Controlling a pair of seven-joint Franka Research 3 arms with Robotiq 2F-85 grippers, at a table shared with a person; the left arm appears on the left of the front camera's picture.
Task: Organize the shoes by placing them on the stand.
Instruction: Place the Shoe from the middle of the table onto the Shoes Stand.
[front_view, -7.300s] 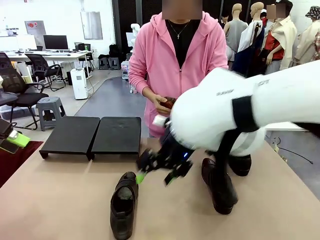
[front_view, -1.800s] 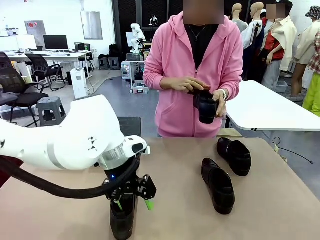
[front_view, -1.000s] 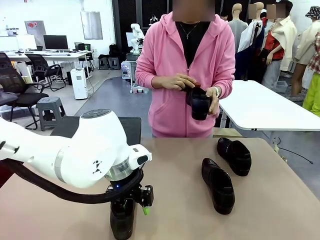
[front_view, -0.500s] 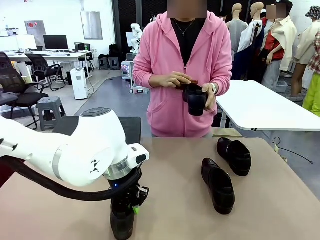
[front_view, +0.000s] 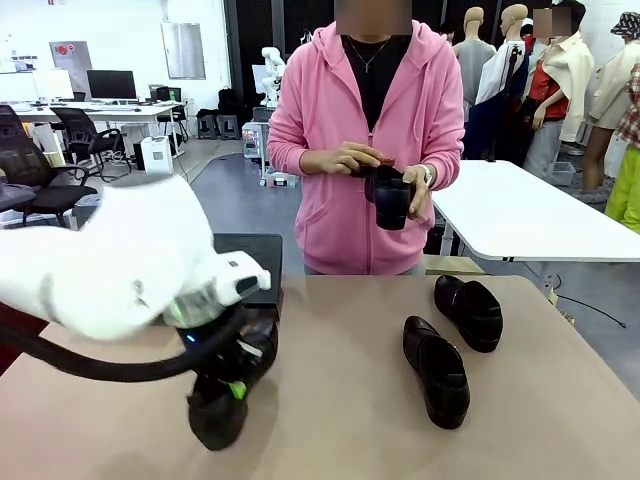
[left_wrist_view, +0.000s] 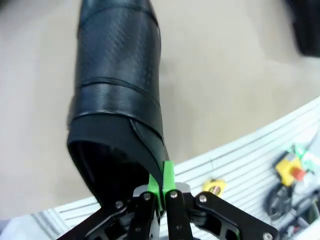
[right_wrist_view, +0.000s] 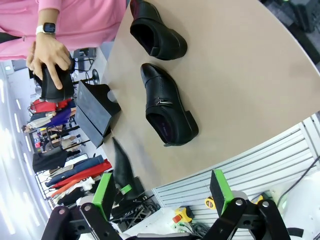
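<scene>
we are pinching the shoe (left_wrist_view: 117, 90) by its heel rim in our left pincer (left_wrist_view: 162, 177), its length running straight away; the stand (front_view: 255, 255) is lying just beyond.

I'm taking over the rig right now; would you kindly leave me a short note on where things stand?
Left gripper: shut on the opening's rim of the held shoe, at the table's left front.
Right gripper: open, holding nothing.
Near shoe and far shoe lie on the table's right side. The person holds a fourth shoe.
Stand: far left, no shoe seen on it.
Done: one shoe gripped. Left: place every shoe on the stand.
</scene>
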